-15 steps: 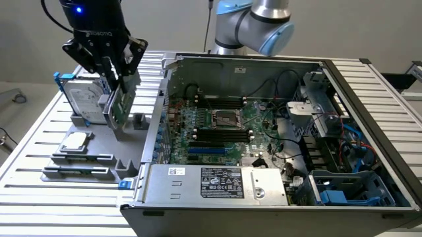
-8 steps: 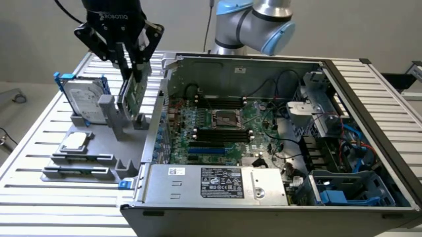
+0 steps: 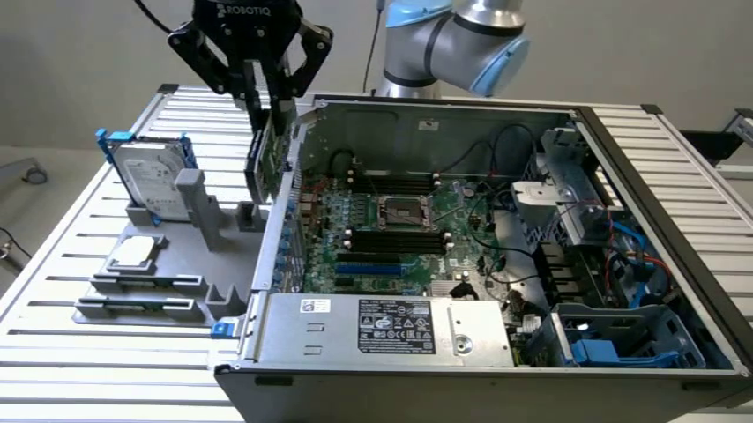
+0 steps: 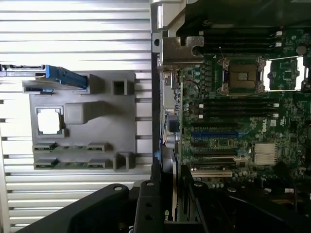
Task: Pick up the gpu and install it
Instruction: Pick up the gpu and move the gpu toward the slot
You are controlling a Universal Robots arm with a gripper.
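Over the wall of the open computer case (image 3: pixel 447 122) at the exterior view's left, the pincer (image 3: pixel 268 104) grips the gpu (image 3: pixel 268 159) upright by its top edge, above the grey holder (image 3: pixel 176 278).

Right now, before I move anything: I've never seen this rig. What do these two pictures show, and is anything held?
It is one robot arm ending in a pincer. The exterior view watches from off the arm; the wrist view looks down from the wrist onto the motherboard. On the slatted table stand an open computer case and a grey holder with a hard drive and a processor chip. The pincer is shut on the gpu, held on edge by the case's wall nearest the holder.
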